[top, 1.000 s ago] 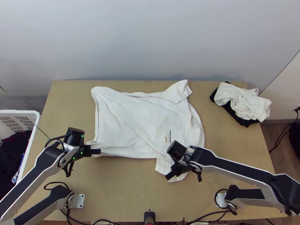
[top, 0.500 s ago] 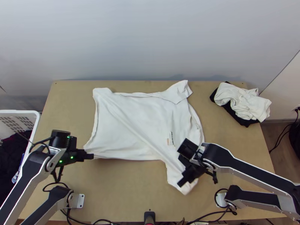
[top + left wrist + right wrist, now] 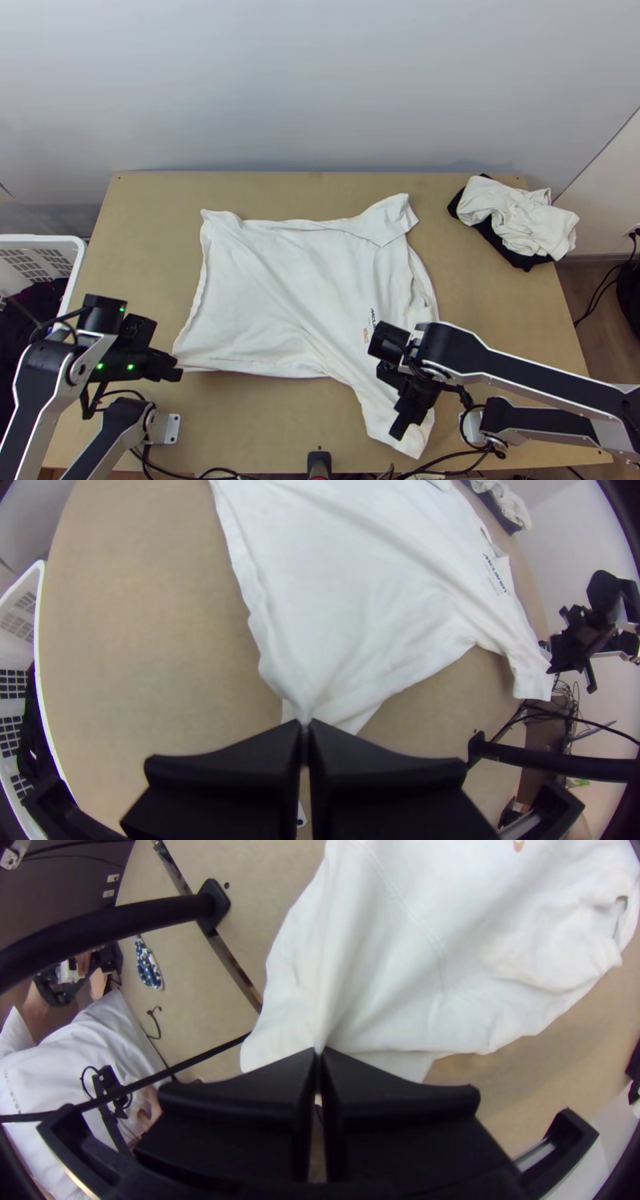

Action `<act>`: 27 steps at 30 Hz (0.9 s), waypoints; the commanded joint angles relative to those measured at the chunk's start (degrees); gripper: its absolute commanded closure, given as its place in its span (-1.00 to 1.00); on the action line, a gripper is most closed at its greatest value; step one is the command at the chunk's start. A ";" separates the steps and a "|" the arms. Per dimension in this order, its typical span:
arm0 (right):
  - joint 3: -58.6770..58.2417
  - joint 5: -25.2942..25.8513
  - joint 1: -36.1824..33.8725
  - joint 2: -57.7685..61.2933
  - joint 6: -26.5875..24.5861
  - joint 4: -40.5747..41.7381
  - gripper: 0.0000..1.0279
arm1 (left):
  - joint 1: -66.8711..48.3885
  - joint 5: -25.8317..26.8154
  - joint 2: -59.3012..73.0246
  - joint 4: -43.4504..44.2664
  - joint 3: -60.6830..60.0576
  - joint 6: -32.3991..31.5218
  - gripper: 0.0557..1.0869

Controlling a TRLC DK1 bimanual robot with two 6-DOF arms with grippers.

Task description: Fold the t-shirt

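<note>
while the left gripper (image 3: 305, 725) and right gripper (image 3: 319, 1052), each pinching the white t-shirt (image 3: 280, 296), drag it toward the table's near edge (image 3: 276, 466), it likely gets straightened for folding.

t-shirt (image 3: 280, 296): one corner is disappearing between the pinched fingers of the left tool (image 3: 178, 373), another part between those of the right tool (image 3: 402, 428); its far portion is running off the left wrist view's edge. print (image 3: 372, 318): appearing too small to make out in the top view. dark cloth (image 3: 528, 262): lying mostly hidden under white cloth (image 3: 520, 216). basket (image 3: 48, 238): being cut off by the top view's left edge.
</note>
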 commanded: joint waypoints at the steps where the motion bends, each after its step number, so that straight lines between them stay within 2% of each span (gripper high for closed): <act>1: -0.09 -0.63 1.39 0.20 -0.20 0.15 0.59 | 0.86 0.88 -2.63 3.86 0.57 0.26 0.90; 3: -0.09 -0.63 1.30 -0.06 0.59 -0.29 -0.18 | 0.77 1.05 -2.46 4.56 1.01 -2.20 0.73; 4: -0.09 -0.55 1.13 -0.15 0.95 -0.55 -0.61 | 0.77 1.05 -2.37 4.65 0.92 -2.99 0.50; 5: -0.26 -0.55 0.86 -0.15 1.21 -0.73 -0.89 | 0.42 1.14 -2.11 4.47 0.92 -3.26 0.30; 6: -0.26 -0.55 0.69 -0.15 1.21 -0.73 -0.93 | -0.02 1.14 -1.84 4.47 0.92 -3.43 0.11; 9: 0.09 -0.55 0.34 -0.41 1.21 -0.46 -0.93 | -0.02 1.14 -0.44 4.47 0.92 -4.31 -0.86; 12: 1.58 -0.55 -1.51 -0.59 1.12 -0.38 -0.93 | 0.24 2.28 1.94 4.74 1.54 -4.75 -0.90; 14: 3.43 -0.55 -5.11 -0.68 0.77 -0.46 -0.93 | 0.68 2.46 2.81 5.35 2.24 -5.37 -0.90; 19: 11.87 -0.55 -20.05 -0.06 -0.46 -0.20 -0.93 | 6.22 2.63 8.70 11.86 5.31 -9.06 -0.90; 21: 16.35 -0.55 -26.12 1.52 -0.20 -0.20 -0.93 | 8.42 2.55 12.75 15.90 6.81 -12.66 -0.90; 24: 22.15 -0.55 -32.36 3.72 0.59 -0.02 -0.93 | 10.44 2.81 18.81 20.91 9.01 -22.77 -0.90; 25: 23.82 -0.55 -33.68 4.68 0.86 -0.02 -0.93 | 10.35 3.34 21.18 22.23 9.97 -24.70 -0.90; 27: 26.02 -0.55 -36.67 6.00 1.47 1.21 -0.93 | 10.35 5.10 25.14 24.69 11.91 -24.70 -0.90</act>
